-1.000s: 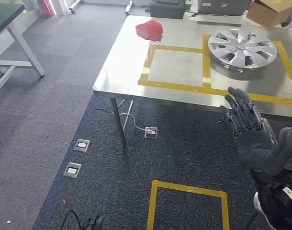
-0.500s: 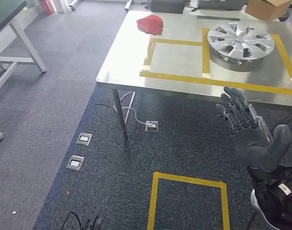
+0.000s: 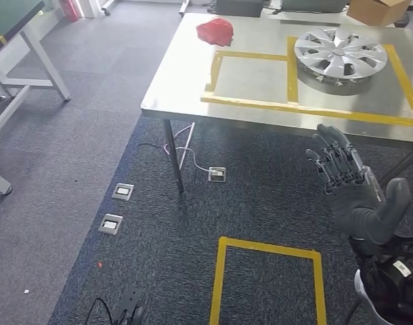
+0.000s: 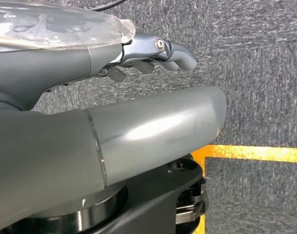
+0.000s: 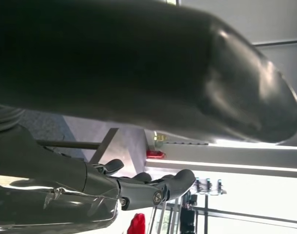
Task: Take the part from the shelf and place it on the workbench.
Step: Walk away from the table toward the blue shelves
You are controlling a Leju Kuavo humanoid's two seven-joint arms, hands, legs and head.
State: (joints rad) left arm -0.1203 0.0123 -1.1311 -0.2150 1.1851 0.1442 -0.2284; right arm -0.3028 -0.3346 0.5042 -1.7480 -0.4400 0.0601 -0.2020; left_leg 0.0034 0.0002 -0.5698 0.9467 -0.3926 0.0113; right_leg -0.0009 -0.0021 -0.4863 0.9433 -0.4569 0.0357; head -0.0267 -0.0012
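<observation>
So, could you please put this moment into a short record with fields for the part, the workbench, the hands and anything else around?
part: silver plastic hubcap, lying flat on the workbench inside the right-hand yellow tape frame
workbench: steel-topped table marked with yellow tape rectangles
right hand: raised below the table's front edge, fingers apart, holding nothing
left hand: hanging over the carpet, holding nothing
other items: red cloth near the table's far left corner; cardboard box behind the hubcap
floor: yellow tape square on dark carpet
</observation>
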